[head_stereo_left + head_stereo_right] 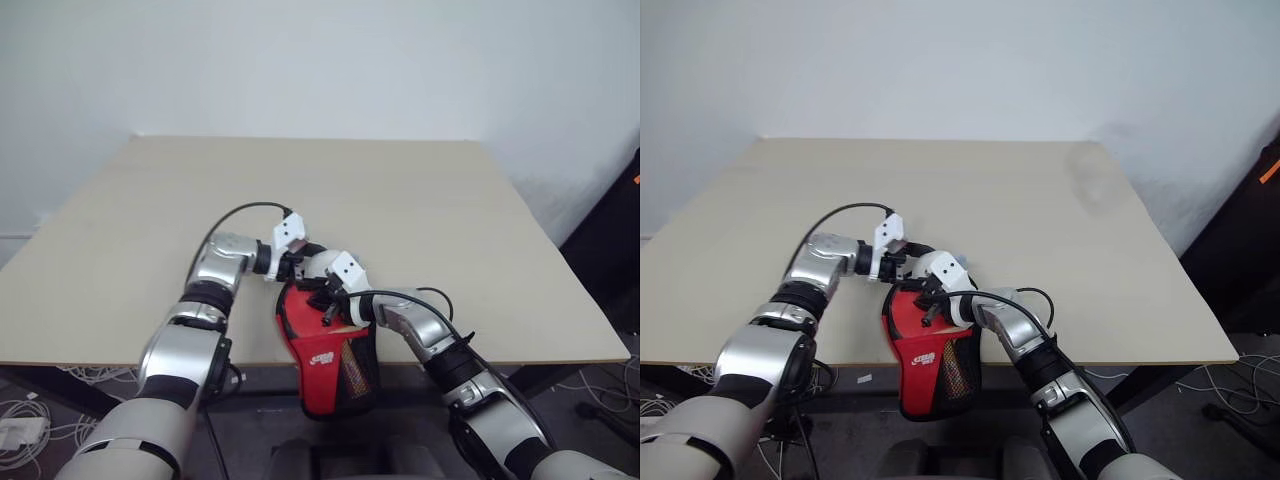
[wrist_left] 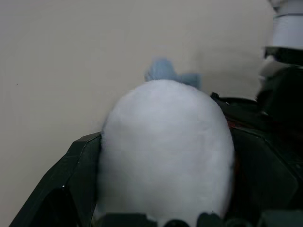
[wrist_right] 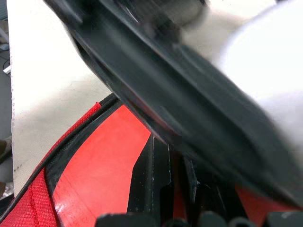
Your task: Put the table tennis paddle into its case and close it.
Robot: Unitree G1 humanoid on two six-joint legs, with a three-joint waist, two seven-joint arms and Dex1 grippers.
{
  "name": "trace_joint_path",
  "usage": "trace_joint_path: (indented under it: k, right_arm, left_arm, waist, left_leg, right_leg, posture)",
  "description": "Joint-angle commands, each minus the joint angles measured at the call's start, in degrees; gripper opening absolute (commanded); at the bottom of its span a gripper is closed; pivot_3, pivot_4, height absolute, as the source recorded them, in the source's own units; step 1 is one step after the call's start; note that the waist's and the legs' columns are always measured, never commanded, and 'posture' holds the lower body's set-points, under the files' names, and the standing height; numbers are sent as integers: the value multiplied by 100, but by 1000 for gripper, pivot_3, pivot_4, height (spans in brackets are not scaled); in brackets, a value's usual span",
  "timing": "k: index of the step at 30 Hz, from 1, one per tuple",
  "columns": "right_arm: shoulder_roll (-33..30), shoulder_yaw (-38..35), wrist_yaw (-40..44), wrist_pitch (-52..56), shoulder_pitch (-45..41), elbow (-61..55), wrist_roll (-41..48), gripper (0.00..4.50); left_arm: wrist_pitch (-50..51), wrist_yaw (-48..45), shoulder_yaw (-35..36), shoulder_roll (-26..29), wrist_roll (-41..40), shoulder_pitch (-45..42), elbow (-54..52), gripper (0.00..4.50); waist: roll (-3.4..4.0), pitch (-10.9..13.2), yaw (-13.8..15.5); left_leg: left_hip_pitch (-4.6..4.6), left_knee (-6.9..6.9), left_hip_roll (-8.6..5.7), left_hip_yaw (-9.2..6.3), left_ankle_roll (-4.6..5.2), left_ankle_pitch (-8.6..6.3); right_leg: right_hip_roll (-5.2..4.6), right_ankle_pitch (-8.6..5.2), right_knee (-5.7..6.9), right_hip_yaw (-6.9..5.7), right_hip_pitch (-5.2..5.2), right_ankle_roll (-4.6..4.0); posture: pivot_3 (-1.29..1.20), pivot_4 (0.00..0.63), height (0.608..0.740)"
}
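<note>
The red case with white logo and black mesh pocket hangs over the table's front edge. My right gripper is shut over the middle of its opening. Inside the black-lined opening lies a smooth red face, the table tennis paddle. My left gripper is just above the case mouth and points across toward the right gripper. Its fingers stand wide apart, and a round white plush toy sits between them.
The light wooden table stretches away behind the arms. Its front edge runs just under both grippers. Cables lie on the floor at the lower left, and a dark object stands at the right.
</note>
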Motion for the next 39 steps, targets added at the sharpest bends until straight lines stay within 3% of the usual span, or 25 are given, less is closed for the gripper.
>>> trace_joint_path:
  k: [1,10,13,20,24,29,33,39]
  right_arm:
    - [-20,32,-3,108,18,109,-71,248]
    - [-339,48,113,400,270,-542,-16,248]
    - [-707,-22,204,723,462,-1228,55,827]
    - [-1729,-386,457,1541,687,-2698,385,3191]
    - [-2228,-728,575,1929,560,-3212,665,4476]
    - [-2507,-978,475,1974,250,-3180,726,4476]
    - [-2454,-1020,353,1826,17,-2852,694,4500]
    - [-2151,-875,149,1670,-249,-2493,638,4500]
  left_arm:
    - [412,-460,123,342,-376,63,-977,4452]
    - [2274,-615,541,1417,-1448,1241,-3849,4452]
    - [2696,-260,690,1483,-1667,1846,-4453,4500]
    - [3127,627,574,913,-2056,3281,-5533,4500]
    - [3128,1171,425,481,-2030,3692,-5617,4500]
    - [2917,1450,192,197,-1926,3665,-5281,4500]
    - [2800,1519,49,10,-1919,3426,-4848,3657]
    - [2780,1427,-152,-56,-1941,3219,-4657,1452]
  waist:
    - [0,0,0]
    - [2,1,-39]
    - [2,1,-1]
    - [3,2,3]
    - [-2,5,6]
    - [-4,7,3]
    - [-5,7,5]
    - [-5,8,4]
  left_leg:
    - [1,0,0,0,0,0]
    - [-1,-5,4,-2,0,0]
    - [3,-2,-1,2,1,-1]
    - [5,3,2,6,1,-1]
    - [4,1,2,10,1,-1]
    - [12,2,4,13,1,0]
    - [9,1,3,15,1,0]
    - [3,1,1,15,2,0]
  right_leg:
    - [-1,0,0,1,1,0]
    - [-2,-1,-1,6,-1,0]
    - [-10,-3,-3,8,6,3]
    - [-10,-3,0,11,4,-1]
    - [-8,-2,0,16,-2,-1]
    - [-3,-2,-1,17,3,-4]
    - [-3,-2,-3,19,0,-4]
    - [-3,-2,-4,19,-3,-3]
  posture:
    - [0,0,740]
    - [0,0,740]
    - [0,0,740]
    - [0,0,740]
    - [0,0,740]
    - [0,0,740]
    - [0,0,740]
    - [0,0,740]
